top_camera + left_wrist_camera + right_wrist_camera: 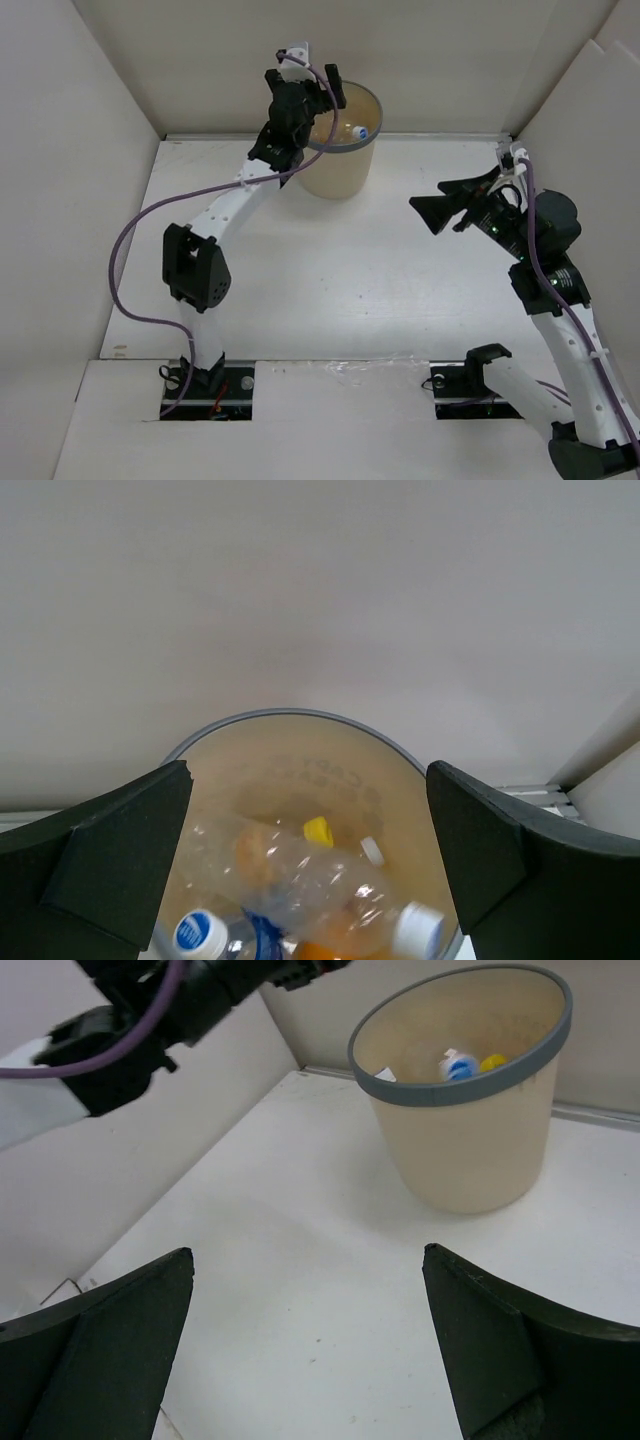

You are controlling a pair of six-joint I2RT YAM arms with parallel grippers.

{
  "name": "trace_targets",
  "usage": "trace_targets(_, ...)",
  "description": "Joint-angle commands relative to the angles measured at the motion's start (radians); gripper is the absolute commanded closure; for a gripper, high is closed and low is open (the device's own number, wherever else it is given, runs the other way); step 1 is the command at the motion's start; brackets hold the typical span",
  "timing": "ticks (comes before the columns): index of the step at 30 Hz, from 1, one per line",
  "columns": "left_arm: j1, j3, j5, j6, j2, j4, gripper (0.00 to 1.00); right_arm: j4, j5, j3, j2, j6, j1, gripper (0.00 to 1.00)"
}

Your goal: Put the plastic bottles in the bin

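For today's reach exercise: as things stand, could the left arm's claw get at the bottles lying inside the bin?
Probably yes: the left claw hangs open directly over the bin, its mouth uncovered, with nothing between claw and bottles.

Open tabletop point(330, 290) between the arms; bin point(340, 178) by far wall point(430, 60), left arm point(235, 200) over its rim.

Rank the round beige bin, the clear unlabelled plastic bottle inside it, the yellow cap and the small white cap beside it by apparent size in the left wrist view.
1. round beige bin
2. clear unlabelled plastic bottle
3. yellow cap and small white cap: too alike to rank
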Motion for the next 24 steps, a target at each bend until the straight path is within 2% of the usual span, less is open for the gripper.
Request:
trace_targets(1,0.002,-0.082,-0.035,-0.022,-0.19,0.017,0.0,-0.015,0.046,0.052,-0.014,-0.031,0.021,0.0)
trace_targets(5,-0.007,-0.199,-0.055,-0.083,-0.341,-0.105,0.0,-0.033,0.095,0.052,-0.014,-0.042,0.03,0.0)
trace_targets(8,-0.007,-0.312,-0.072,-0.135,-0.495,-0.155,0.0,-0.1,0.188,0.08,-0.025,-0.071,0.041,0.0)
trace_targets(12,-0.007,-0.567,-0.16,-0.222,-0.698,-0.218,0.0,-0.192,0.346,0.12,-0.045,-0.089,0.073,0.0)
trace_targets(16,-0.007,-0.724,-0.161,-0.308,-0.861,-0.285,0.0,-0.274,0.501,0.161,-0.056,-0.111,0.129,0.0)
trace_targets(19,-0.007,-0.798,-0.15,-0.397,-0.955,-0.368,0.0,-0.329,0.589,0.172,-0.074,-0.111,0.185,0.0)
trace_targets(22,-0.007,-0.81,-0.15,-0.425,-1.017,-0.478,0.0,-0.311,0.673,0.134,-0.117,-0.12,0.241,0.0)
trace_targets(24,-0.059,-0.81,-0.257,-0.466,-1.038,-0.53,0.0,-0.301,0.696,0.124,-0.14,-0.12,0.277,0.0)
